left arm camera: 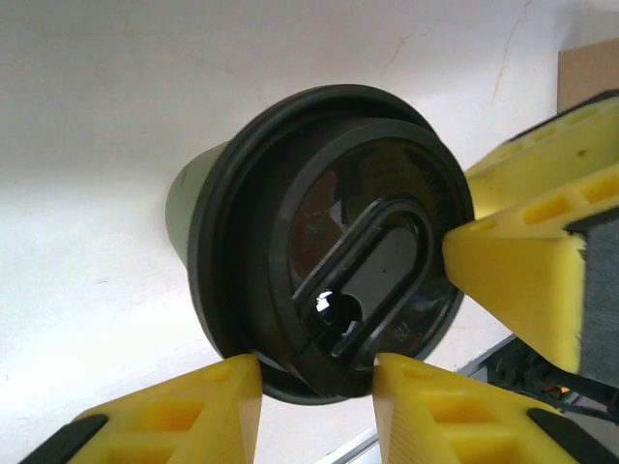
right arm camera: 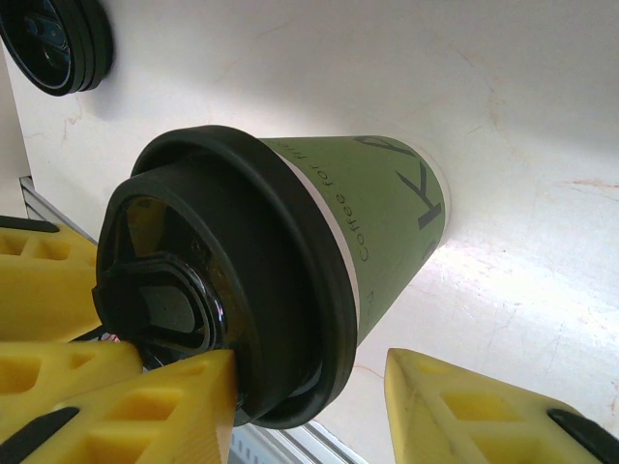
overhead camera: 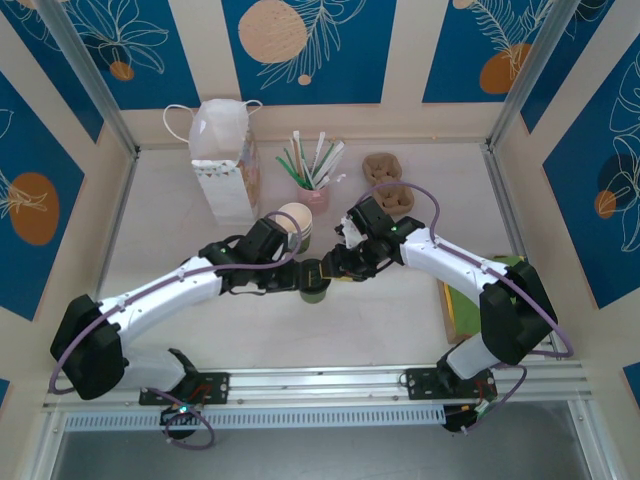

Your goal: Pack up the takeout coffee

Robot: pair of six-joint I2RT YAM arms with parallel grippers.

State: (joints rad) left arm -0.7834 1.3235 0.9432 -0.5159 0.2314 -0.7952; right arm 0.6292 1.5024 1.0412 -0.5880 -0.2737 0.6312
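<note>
Standoff centre-frame overhead: small green paper cup with round black plastic lid point(overhead camera: 315, 288), upright, left claw point(left arm camera: 314, 375) on its left, right claw point(right arm camera: 309, 360) on its right, both partly closed at the lid.

Lab mock-up booth: alu frame point(overhead camera: 320, 380), blue printed panels point(overhead camera: 340, 60).

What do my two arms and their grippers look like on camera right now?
The left arm and right arm have white links between bulky black joints, with lilac cables looped along them. The left gripper and right gripper carry wedge-shaped yellow fingers with cut-out windows and dark pads.
</note>
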